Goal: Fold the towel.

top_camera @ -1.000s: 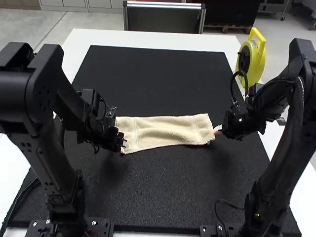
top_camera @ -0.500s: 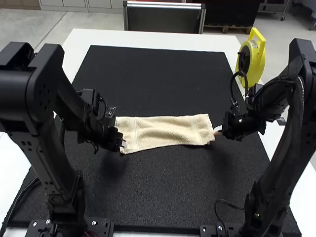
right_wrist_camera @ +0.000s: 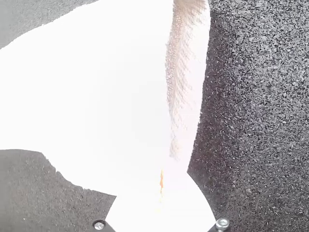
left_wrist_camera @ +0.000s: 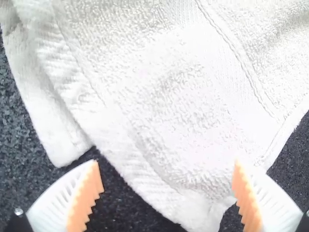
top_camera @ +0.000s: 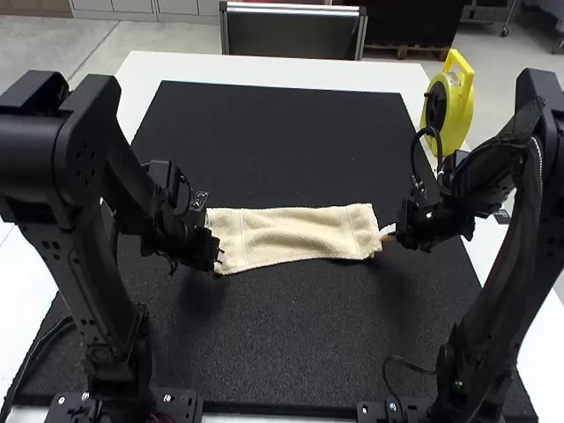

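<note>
At the near edge of the black mat [top_camera: 282, 352], a thin dark cable [top_camera: 401, 359] curls beside the foot of the right arm [top_camera: 520, 291], and another cable [top_camera: 37, 352] runs out to the left of the left arm [top_camera: 88, 291]. Both arms reach up and inward from there.

Farther in, at the towel's left end, is the left gripper [top_camera: 219, 257]. In the left wrist view its white fingers stand wide apart, orange pads [left_wrist_camera: 88, 193] facing each other, and a corner of cloth lies in the gap, unpinched.

The towel [top_camera: 300, 234] lies across the middle of the mat as a long cream strip between the two grippers. Its left end shows a lower layer peeking out from under the top one, so it is folded over there.

At the other end, the right gripper [top_camera: 390, 234] is closed on the towel's near right corner, pulling the cloth to a narrow point between its fingers.

Beyond the towel, the mat runs on toward the white table [top_camera: 264, 67]. A yellow tape reel [top_camera: 458, 110] stands upright by the mat's right side, toward the far corner.
</note>
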Motion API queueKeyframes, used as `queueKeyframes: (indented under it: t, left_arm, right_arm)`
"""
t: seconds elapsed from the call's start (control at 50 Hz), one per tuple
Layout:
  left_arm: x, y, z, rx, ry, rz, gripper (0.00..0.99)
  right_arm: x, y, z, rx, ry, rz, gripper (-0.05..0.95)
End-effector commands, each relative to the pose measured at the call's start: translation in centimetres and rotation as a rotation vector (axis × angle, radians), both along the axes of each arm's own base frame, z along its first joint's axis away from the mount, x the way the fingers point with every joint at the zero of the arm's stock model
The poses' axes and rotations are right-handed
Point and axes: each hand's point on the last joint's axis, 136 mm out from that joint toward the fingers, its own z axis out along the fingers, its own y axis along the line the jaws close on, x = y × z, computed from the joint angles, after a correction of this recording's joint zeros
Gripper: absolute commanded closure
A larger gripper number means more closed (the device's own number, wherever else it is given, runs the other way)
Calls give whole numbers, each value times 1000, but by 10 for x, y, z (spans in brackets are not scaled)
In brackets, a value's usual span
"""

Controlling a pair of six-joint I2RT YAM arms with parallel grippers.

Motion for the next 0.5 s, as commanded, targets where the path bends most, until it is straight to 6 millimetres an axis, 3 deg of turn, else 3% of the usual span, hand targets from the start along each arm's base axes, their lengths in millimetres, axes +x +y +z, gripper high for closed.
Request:
queueKeyframes:
  t: [0.0,0.18,0.24,0.48]
  left_arm:
    - [-12,-29,-7,-65,55,-71,420]
    - [-15,-38,-7,-86,56,-82,828]
    - [-15,-38,-8,-87,59,-82,923]
    - [-19,-38,-9,-92,67,-83,969]
  right_arm:
    - [1,0,0,19,-6,12,920]
    - [1,0,0,19,-4,11,920]
    - [0,-1,0,21,-2,9,920]
    - [-3,-4,-2,23,4,3,920]
